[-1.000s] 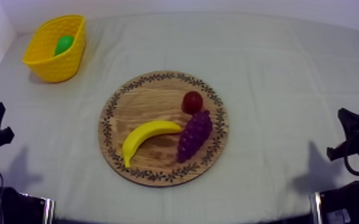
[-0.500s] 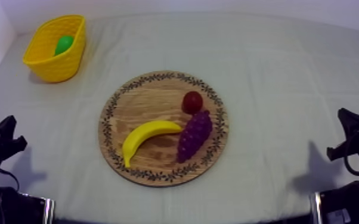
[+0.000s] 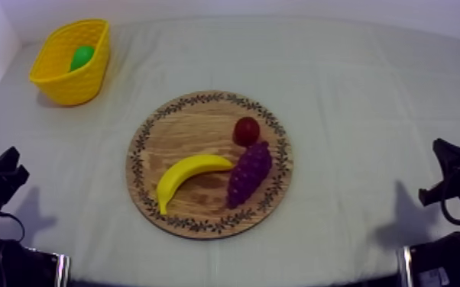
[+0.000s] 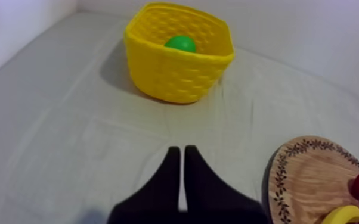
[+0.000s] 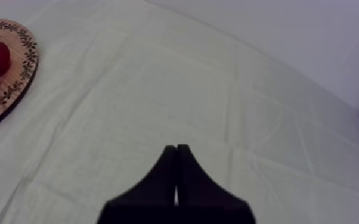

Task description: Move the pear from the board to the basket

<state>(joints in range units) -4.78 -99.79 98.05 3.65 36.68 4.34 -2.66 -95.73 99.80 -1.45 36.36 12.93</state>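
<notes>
Nearest to us, our left gripper (image 4: 179, 150) is held raised at the near left of the table. Its two fingers are pressed together into a thin wedge with nothing between them. Our right gripper (image 5: 176, 146) sits likewise at the near right, closed on nothing. We judge both are parked there because no carrying is left for them.

Farther in, at the middle of the cloth (image 3: 355, 91), lies the wooden board (image 3: 195, 141). It bears the banana (image 3: 187, 174) on its near left, the grapes (image 3: 248, 174) to the right of that, and the small red fruit (image 3: 246, 131) just beyond the far end of the grapes. Only these three lie on it.

Farthest off, at the far left corner, stands the yellow basket (image 3: 71, 85), and the green pear (image 3: 82, 57) lies inside it, below the rim. To our eye, the task is done.
</notes>
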